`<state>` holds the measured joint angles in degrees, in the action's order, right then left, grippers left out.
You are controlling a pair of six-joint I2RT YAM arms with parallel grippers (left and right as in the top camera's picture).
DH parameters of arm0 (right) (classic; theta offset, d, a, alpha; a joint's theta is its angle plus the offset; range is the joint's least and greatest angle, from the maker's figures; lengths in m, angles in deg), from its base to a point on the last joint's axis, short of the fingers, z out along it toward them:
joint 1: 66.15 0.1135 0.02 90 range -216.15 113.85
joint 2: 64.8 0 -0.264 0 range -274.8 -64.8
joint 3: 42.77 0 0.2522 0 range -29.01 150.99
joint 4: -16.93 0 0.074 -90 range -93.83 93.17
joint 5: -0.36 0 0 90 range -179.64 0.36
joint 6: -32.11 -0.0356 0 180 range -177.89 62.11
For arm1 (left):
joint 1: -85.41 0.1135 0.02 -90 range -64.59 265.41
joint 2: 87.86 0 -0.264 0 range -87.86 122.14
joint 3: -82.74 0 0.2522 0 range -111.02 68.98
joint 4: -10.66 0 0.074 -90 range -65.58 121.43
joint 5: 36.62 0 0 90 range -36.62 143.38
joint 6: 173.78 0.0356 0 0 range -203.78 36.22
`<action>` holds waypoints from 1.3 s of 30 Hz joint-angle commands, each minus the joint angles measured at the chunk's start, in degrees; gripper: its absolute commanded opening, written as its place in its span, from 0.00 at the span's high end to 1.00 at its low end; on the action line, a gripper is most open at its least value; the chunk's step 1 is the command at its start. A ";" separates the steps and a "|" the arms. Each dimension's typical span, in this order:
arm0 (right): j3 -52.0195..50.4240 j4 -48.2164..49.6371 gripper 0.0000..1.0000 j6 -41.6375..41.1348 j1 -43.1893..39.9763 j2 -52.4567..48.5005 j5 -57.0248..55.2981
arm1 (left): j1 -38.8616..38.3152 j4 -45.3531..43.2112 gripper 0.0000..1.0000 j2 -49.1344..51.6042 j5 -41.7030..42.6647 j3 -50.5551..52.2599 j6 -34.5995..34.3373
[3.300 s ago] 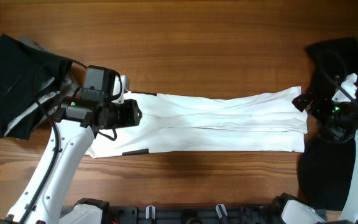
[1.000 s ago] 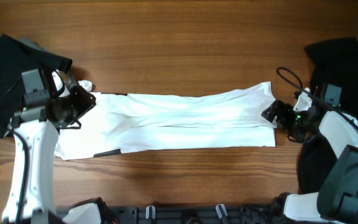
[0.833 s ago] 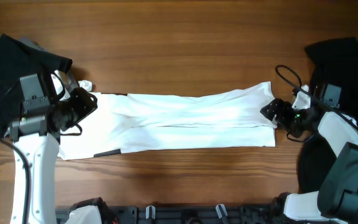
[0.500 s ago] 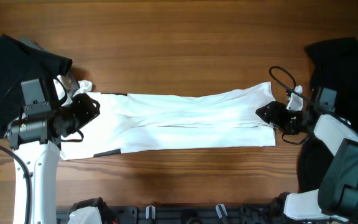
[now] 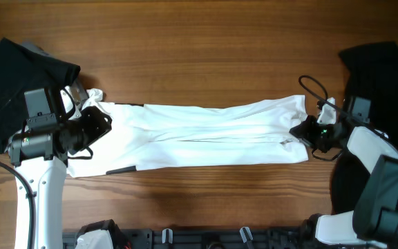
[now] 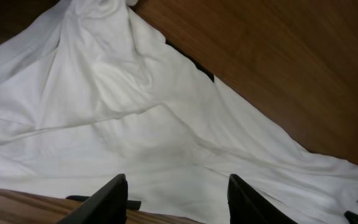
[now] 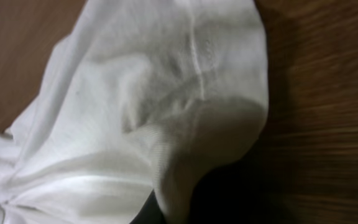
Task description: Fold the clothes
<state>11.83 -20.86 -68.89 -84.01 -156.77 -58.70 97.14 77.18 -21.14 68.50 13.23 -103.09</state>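
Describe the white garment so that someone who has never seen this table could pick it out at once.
On the wooden table, look along the middle. The white T-shirt lies there as a long band running left to right, its right end pinched in the right claw. It alone is white; the garments heaped at both table ends are black.

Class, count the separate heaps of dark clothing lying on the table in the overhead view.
2. The left dark heap sits at the far left corner. The right dark heap runs along the right edge, partly hidden by the right arm. Each may hold several garments.
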 commanded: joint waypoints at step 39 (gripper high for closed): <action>12.09 1.05 0.96 -24.20 47.65 9.16 -12.74 | -0.26 -1.07 0.49 -2.67 1.60 0.24 2.38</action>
<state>23.02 -22.02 -85.74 -40.72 -144.77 -70.61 97.14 76.28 -22.89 69.37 13.23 -101.86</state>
